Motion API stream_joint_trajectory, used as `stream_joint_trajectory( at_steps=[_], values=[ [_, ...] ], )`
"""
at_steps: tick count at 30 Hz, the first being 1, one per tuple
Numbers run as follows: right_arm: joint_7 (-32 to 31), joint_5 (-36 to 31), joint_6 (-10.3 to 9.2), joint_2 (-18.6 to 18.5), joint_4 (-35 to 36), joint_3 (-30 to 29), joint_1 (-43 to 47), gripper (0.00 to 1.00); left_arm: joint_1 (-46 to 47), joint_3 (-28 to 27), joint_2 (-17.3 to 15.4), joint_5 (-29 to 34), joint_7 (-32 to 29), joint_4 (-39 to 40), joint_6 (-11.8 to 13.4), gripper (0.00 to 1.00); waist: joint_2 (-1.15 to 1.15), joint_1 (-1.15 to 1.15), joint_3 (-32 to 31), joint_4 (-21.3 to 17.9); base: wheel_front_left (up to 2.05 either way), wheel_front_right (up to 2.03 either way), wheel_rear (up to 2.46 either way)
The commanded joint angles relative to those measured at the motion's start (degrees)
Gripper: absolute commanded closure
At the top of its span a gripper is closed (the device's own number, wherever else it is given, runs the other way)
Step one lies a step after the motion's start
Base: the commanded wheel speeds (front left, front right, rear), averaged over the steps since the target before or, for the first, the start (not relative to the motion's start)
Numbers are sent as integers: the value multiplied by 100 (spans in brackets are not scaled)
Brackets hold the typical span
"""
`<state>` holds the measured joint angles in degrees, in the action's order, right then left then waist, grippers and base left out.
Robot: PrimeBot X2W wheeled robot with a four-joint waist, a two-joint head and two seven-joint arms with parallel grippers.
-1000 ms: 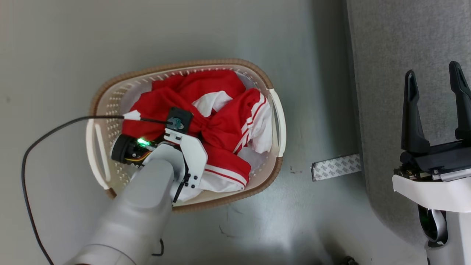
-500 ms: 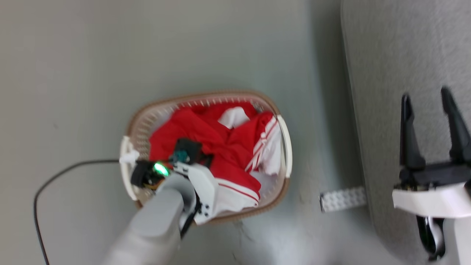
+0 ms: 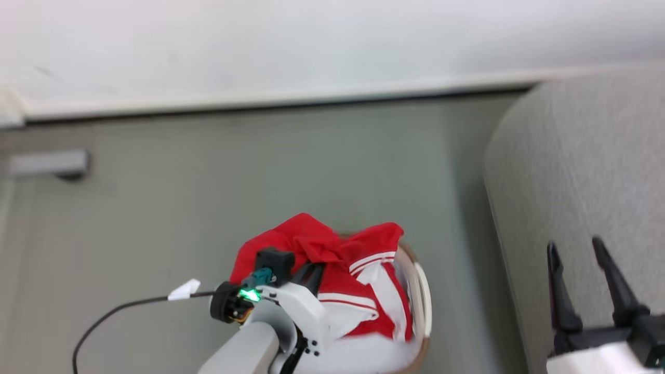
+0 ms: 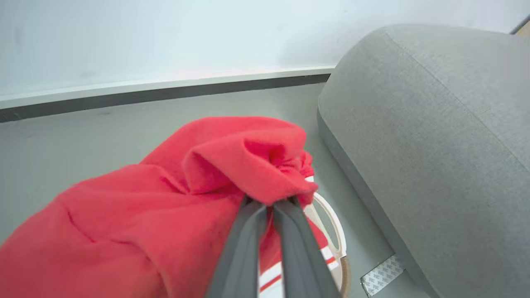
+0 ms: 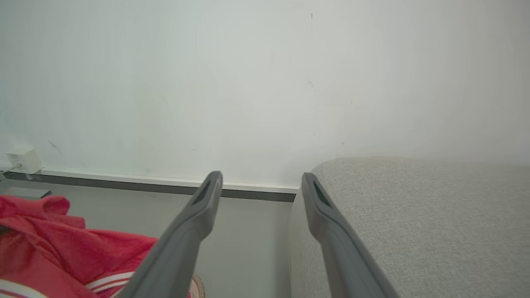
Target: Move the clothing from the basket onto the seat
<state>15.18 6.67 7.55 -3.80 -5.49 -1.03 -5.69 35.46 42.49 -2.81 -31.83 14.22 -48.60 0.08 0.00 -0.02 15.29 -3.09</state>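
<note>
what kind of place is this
Probably a living room, or a mock-up of one: a grey sofa, a basket of red clothing on a smooth grey floor, and a plain white wall with a skirting board.

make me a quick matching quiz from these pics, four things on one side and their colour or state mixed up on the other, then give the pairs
Things:
1. left hand
2. right hand
3. basket
4. sofa

Colour or state:
a. grey upholstery
b. open, holding nothing
c. cream-white with a brown rim
d. shut on the red clothing

Pairs: 1-d, 2-b, 3-c, 4-a
</note>
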Motion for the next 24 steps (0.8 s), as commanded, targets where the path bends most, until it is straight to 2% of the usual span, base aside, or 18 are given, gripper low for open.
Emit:
stream_joint_trajectory(
  at_steps=[1, 8, 16, 20, 24],
  values=[
    [-4, 22, -12, -19, -56, -28, 229, 0, -194, -37, -86, -49, 40, 202, 57, 100, 0, 2, -851, 308, 0, 0, 0],
    [-4, 87, -12, -23, -112, -49, 729, 0, -500, -109, -378, -135, -190, 1238, 276, 100, 0, 2, -1393, 349, 0, 0, 0],
    [-4, 238, -12, -135, 42, 101, 1019, 0, -805, -232, -1010, -159, -832, 3104, 706, 100, 0, 2, -1684, 273, 0, 0, 0],
    [-4, 506, -12, -449, 218, 500, 970, 0, -918, -219, -1248, -136, -1173, 3897, 860, 100, 0, 2, -1714, 244, 0, 0, 0],
    [-70, 906, -12, -1086, 426, 1223, 734, 0, -1015, -148, -1407, -96, -1432, 4451, 945, 100, 0, 2, -1735, 235, 0, 0, 0]
  ],
)
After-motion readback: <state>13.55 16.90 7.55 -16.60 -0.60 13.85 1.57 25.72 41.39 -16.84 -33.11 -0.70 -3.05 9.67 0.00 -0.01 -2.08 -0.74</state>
